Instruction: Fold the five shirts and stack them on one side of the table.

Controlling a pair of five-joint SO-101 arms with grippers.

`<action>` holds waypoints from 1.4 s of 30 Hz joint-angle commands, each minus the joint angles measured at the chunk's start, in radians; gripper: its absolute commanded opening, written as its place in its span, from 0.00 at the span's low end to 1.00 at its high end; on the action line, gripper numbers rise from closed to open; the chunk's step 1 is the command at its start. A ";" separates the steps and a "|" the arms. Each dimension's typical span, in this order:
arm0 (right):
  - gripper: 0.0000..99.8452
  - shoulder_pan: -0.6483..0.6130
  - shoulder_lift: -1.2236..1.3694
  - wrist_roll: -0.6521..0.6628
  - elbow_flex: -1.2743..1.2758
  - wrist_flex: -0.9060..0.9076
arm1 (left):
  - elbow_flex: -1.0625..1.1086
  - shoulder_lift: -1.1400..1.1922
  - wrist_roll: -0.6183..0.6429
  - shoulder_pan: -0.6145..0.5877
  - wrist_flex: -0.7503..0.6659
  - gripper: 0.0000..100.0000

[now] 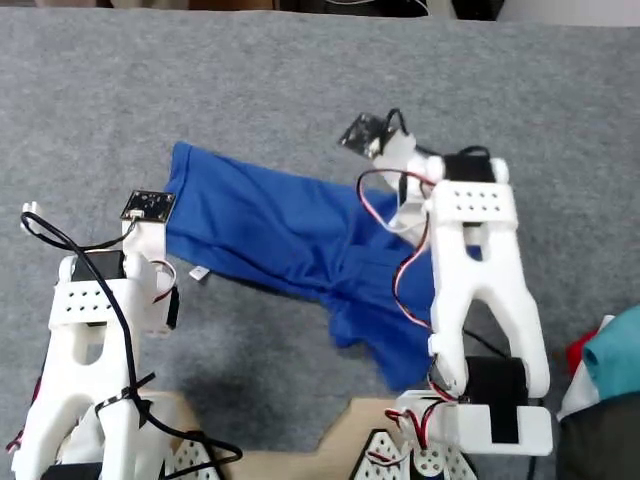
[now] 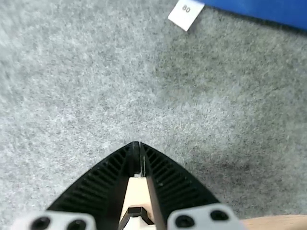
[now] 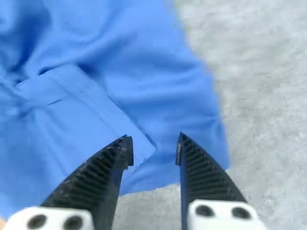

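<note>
Grey felt table (image 1: pixel 300 70) | blue shirt (image 1: pixel 270 225) lies rumpled, unfolded | right gripper (image 3: pixel 153 139), fingers apart, poised over its edge, apparently to grasp | left gripper (image 2: pixel 137 144), fingers together, hangs beside it.

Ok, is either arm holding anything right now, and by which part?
Nothing is held. The left end effector is shut, empty, over the grey table; the right end effector is open over the blue shirt.

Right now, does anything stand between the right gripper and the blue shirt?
Nothing visible does. The right gripper hangs open directly over the edge of the shirt, with nothing else between them.
</note>
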 commanded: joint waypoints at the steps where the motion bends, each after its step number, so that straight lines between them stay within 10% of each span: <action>1: 0.17 -0.018 0.002 -0.006 -0.117 0.153 | -0.005 -0.022 -0.003 0.003 0.006 0.02; 9: 0.17 -0.177 -0.031 0.135 0.004 0.448 | -0.005 -0.022 -0.003 0.003 0.006 0.02; 23: 0.17 -0.361 -0.412 0.020 0.728 0.060 | -0.005 -0.022 -0.003 0.003 0.000 0.02; 36: 0.17 -0.357 -0.059 0.009 0.694 -0.089 | -0.005 -0.022 -0.003 0.003 -0.002 0.02; 42: 0.00 -0.355 0.016 0.008 0.638 -0.071 | -0.005 -0.022 -0.003 0.003 -0.002 0.02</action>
